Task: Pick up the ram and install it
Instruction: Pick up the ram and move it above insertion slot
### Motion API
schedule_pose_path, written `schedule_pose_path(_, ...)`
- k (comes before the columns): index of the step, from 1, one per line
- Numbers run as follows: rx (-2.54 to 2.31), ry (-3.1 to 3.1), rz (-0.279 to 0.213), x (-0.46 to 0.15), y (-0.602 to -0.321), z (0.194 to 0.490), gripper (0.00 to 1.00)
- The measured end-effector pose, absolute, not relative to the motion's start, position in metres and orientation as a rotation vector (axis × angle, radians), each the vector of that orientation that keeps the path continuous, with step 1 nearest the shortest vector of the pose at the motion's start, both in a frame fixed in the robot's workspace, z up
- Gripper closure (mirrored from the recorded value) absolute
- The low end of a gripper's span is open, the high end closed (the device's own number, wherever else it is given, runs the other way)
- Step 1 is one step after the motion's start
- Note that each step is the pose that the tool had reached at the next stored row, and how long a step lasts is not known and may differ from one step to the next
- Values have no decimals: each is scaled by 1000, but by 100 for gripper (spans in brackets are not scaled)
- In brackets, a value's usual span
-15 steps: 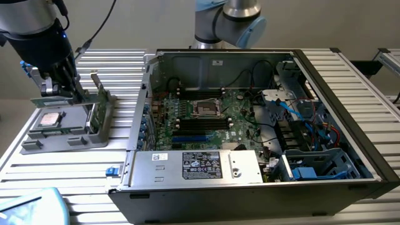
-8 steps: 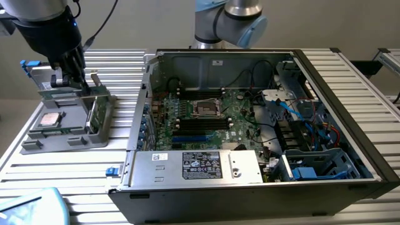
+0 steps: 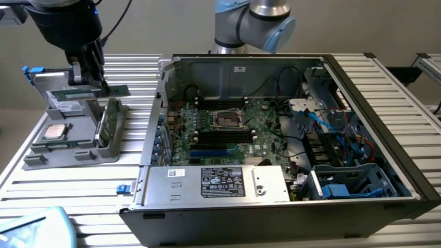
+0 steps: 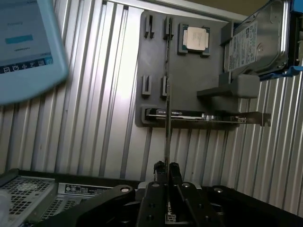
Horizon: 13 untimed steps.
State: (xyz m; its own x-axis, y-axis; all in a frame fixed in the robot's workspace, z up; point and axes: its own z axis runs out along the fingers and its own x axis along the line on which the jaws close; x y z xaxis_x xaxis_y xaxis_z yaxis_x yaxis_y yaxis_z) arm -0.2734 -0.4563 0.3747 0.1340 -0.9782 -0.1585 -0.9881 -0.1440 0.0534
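The ram (image 3: 96, 93) is a long green stick held level above the grey parts holder (image 3: 69, 152) at the exterior view's left. My gripper (image 3: 92, 85) comes down from above and is shut on the stick near its middle. In the wrist view the ram (image 4: 167, 127) shows edge-on as a thin line running out from between the black fingers (image 4: 173, 171) of my gripper (image 4: 166, 168), over the holder (image 4: 189, 80). The open computer case (image 3: 386, 155) lies to the exterior view's right, with the motherboard's black memory slots (image 3: 220, 135) beside the processor socket.
In the holder lie a square silver processor chip (image 3: 55, 133) (image 4: 195, 39), an upright expansion card (image 3: 107, 124) (image 4: 199, 115) and a silver drive (image 4: 258, 40). A pale blue screen device (image 3: 31, 227) (image 4: 23, 47) sits at the table's near corner. Cables and drive cages crowd the case's right side.
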Motion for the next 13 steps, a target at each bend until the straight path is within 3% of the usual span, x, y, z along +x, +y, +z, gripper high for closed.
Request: schedule_pose_path(13,-2292,1988,282,-232,-463,390,85)
